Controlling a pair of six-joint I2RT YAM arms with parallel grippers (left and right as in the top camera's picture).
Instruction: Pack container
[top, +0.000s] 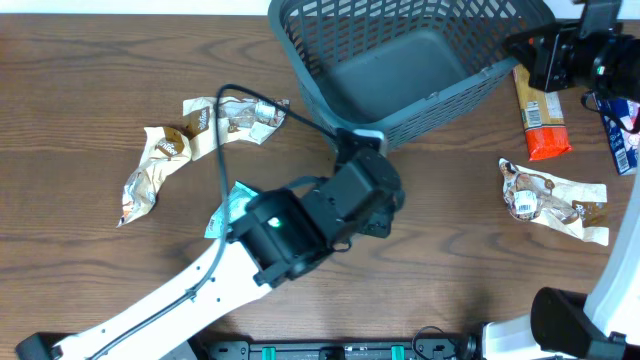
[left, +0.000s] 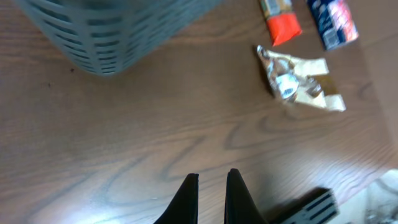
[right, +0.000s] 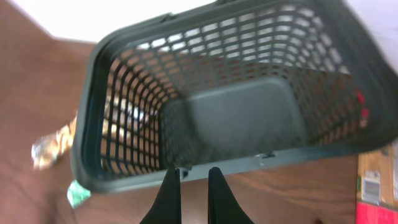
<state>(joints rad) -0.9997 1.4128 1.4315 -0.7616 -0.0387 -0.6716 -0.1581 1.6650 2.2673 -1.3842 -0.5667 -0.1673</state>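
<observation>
1. Basket position. The basket (top: 395, 75) stands at the far side of the bench (top: 450, 260), turned askew to its edges. The base is bare, so nothing is packed yet.
2. Left claw. The left claw (left: 212, 176) hangs near the basket's near corner. Its fingers are drawn together with only a sliver between them, and they grip nothing. Its camera looks across bare wood toward a crumpled silver-brown packet (left: 295, 84), so this arm is probably lined up for a pick on that side.
3. Right claw. The right claw (right: 194, 170) is seen at the basket's right-hand rim with its fingers together and nothing visible between them. In the wrist view the tips appear right at the rim, but whether they touch it cannot be told. The likely purpose is to steady or reposition the basket so that it does not slide during loading.
4. Stock, right side. The silver-brown packet lies flat and alone, well apart from the basket. An orange-ended packet (top: 540, 115) and a blue packet (top: 622, 130) lie close by the right arm.
5. Stock, left side. One brown-and-white packet (top: 160, 160) lies well left of the basket, and a second crumpled packet (top: 240, 115) lies nearer to it. A teal packet (top: 232, 205) is partly hidden under the left arm.
6. Next step. Either claw must part before a pick. The crinkled foil will probably slip, so a pinch across the packet's body is advisable.
</observation>
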